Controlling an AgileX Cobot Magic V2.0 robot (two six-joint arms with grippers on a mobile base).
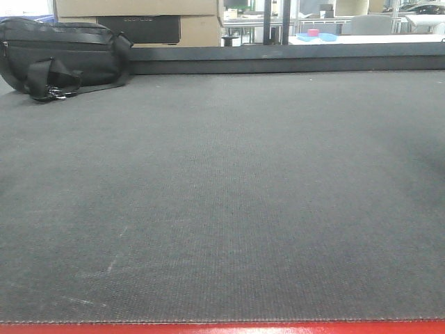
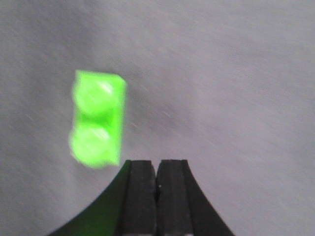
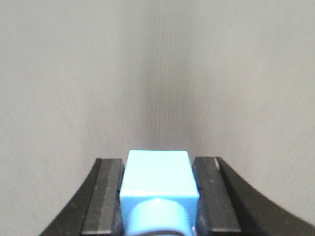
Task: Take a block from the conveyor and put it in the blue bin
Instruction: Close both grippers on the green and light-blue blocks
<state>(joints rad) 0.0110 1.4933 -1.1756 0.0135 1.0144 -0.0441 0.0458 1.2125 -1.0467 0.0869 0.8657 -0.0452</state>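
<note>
Dark grey woven belting of the conveyor [image 1: 222, 209] fills the front view, starting at its red front edge [image 1: 222, 327] and carrying faint pale scuffs.

Right wrist view: the right gripper [image 3: 157, 167] is clamped on a blue block [image 3: 158, 179], one pad against each side face, with the block's round stud facing the camera. Only plain belt shows beyond it. Judgement: the grasp step is complete on this arm and the carry step is in hand. The next move calls for locating the blue bin, which neither wrist view shows.

Left wrist view: the left gripper [image 2: 156, 184] has its pads pressed together with nothing between them. A green block [image 2: 97, 120], blurred, lies on the belt just beyond the tips and to their left. Judgement: before any grasp, this gripper must open and shift sideways to line up with the block.

Far end: a black bag [image 1: 62, 56] rests on the belt at the left, with cardboard boxes [image 1: 139, 21] behind it. A small blue item [image 1: 316, 36] sits on a distant white counter [image 1: 375, 40], too small to identify.
</note>
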